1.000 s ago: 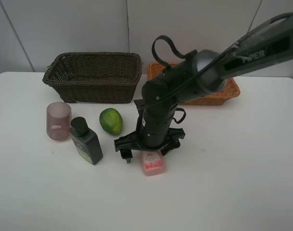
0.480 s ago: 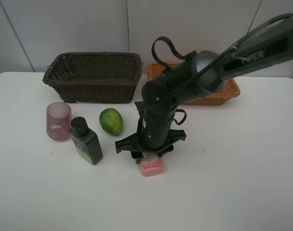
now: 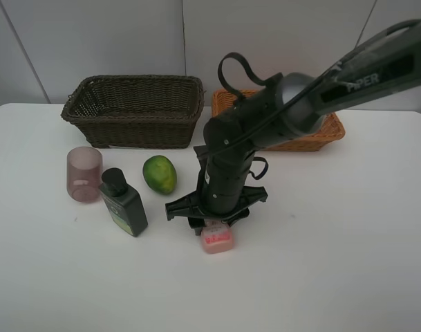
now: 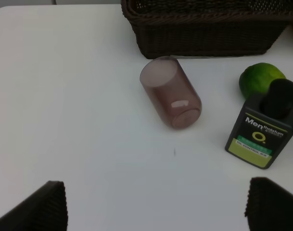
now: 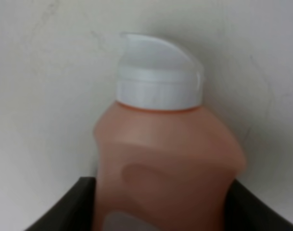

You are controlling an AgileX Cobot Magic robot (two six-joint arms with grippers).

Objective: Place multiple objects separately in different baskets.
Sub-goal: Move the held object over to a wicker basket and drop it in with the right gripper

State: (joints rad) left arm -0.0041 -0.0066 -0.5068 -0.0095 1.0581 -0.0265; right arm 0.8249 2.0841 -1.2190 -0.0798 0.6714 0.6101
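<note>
A pink white-capped bottle (image 3: 218,239) lies on the white table, and my right gripper (image 3: 213,224) stands over it, shut on it. Seen from the right wrist, the bottle (image 5: 165,159) fills the space between the dark fingers (image 5: 64,211). Left of it stand a dark green black-capped bottle (image 3: 124,205), a green fruit (image 3: 160,174) and a mauve cup (image 3: 84,174). The dark brown basket (image 3: 134,128) and the light orange basket (image 3: 332,128) sit at the back. My left gripper (image 4: 158,207) hangs open in front of the cup (image 4: 171,91), holding nothing.
The right arm reaches from the upper right across the orange basket and hides most of it. In the left wrist view the green fruit (image 4: 259,79) and dark green bottle (image 4: 262,129) stand close together before the dark basket (image 4: 204,36).
My right gripper's fingers have come together on the pink bottle, which shifted slightly. The left gripper and the other objects have not moved.
</note>
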